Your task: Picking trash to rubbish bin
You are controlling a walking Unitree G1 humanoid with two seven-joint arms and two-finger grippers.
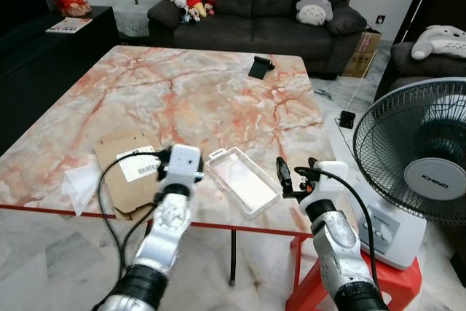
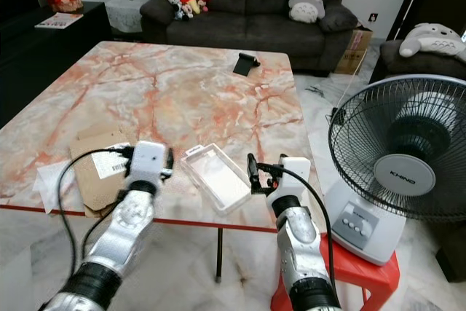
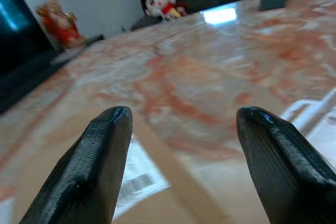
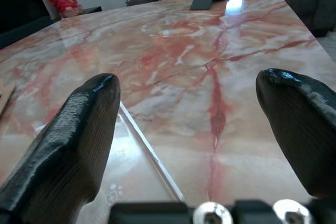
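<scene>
Near the front edge of the marble table (image 1: 196,92) lies a clear plastic packaging tray (image 1: 242,180). To its left rests a flat brown cardboard piece (image 1: 124,172) with a white barcode label (image 1: 138,167). A crumpled white wrapper (image 1: 79,183) sits beside the cardboard. My left gripper (image 3: 184,113) is open low over the cardboard, with the label (image 3: 137,182) below and to the left of its fingers. Just right of the clear tray, at the table's front right edge, my right gripper (image 1: 297,171) is open. The tray's rim (image 4: 144,140) lies below and to the left of its fingers (image 4: 84,124). Neither gripper holds anything.
A white standing fan (image 1: 422,158) sits on a red stool (image 1: 378,282) close to my right arm. A black phone stand (image 1: 260,65) is at the table's far side. Behind it is a dark sofa (image 1: 255,12) with plush toys. A black cabinet (image 1: 44,56) is on the left.
</scene>
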